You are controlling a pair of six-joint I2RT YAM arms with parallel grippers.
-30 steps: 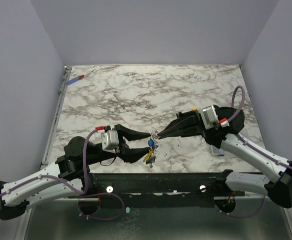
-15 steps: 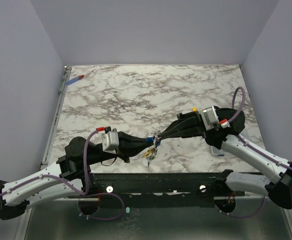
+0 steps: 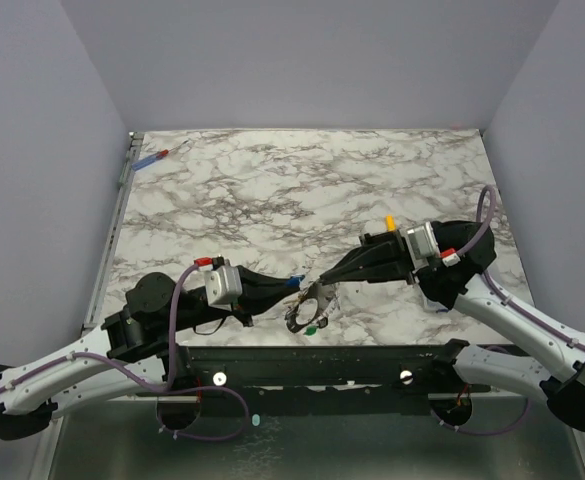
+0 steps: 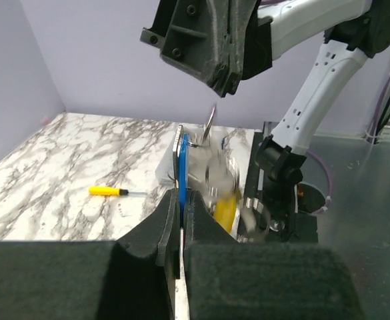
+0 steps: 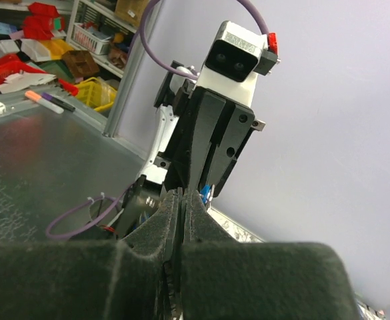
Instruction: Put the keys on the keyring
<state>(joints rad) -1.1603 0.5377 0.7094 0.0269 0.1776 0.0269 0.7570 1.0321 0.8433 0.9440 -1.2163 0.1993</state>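
My left gripper [image 3: 292, 285] is shut on the blue-tagged key [image 4: 180, 167], which stands edge-on between its pads [image 4: 167, 220]. Facing it tip to tip, my right gripper [image 3: 324, 282] is shut on the thin silver keyring [image 4: 210, 123]. Under the two tips hangs the ring's loop [image 3: 310, 306] with more keys, blurred: a yellow tag [image 4: 226, 208] and a green tag [image 3: 310, 328]. In the right wrist view my right gripper [image 5: 183, 193] shows closed pads, with the blue tag [image 5: 205, 193] just beyond them.
A yellow-handled screwdriver [image 4: 106, 191] lies on the marble table [image 3: 272, 190], partly hidden behind the right arm in the top view. A red-and-blue tool [image 3: 152, 158] lies at the far left corner. The black base rail [image 3: 322, 358] runs just below the grippers.
The left gripper has closed on the blue-tagged key. The right gripper's tip has come slightly nearer the front edge, and the loop with its hanging keys has swung down below the grippers.
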